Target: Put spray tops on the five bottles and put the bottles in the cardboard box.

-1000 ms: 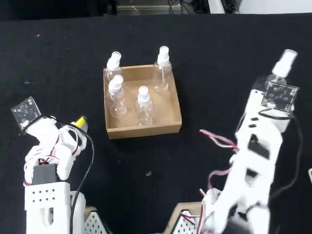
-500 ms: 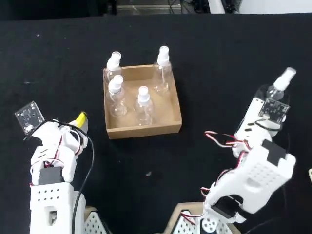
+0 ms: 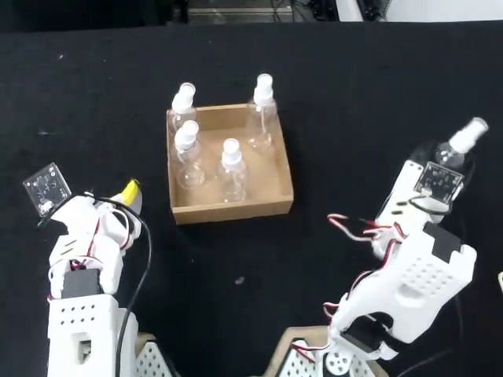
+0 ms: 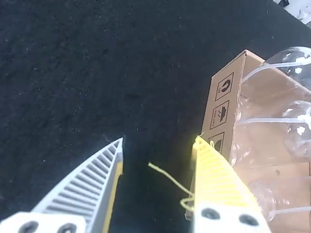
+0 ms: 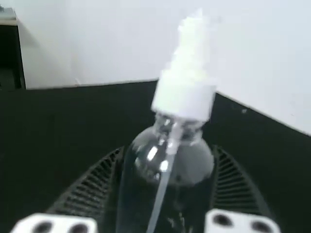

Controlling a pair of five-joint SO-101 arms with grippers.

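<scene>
1. The cardboard box (image 3: 232,210) sits left of the table's middle, with bare black tabletop (image 3: 361,86) on all 4 sides. The widest open stretch lies between the box and the right arm.
2. 4 bottles (image 3: 233,174) stand upright inside the box, each wearing a white spray top (image 3: 231,151): 2 along the left wall, 1 in the far right corner, 1 near the middle.
3. The 5th bottle (image 3: 454,148) is well right of the box, near the table's right edge. The right gripper (image 5: 167,150) is opening with its jaws around its clear body, and its nozzle cap (image 5: 187,82) is on.
4. The left gripper (image 4: 159,141) hangs near the box's left wall, apart from it. Its jaws are spread wide around nothing, and a yellow thread (image 4: 167,177) trails off 1 finger.
5. A white wall (image 5: 87,43) rises behind the table's far edge.
</scene>
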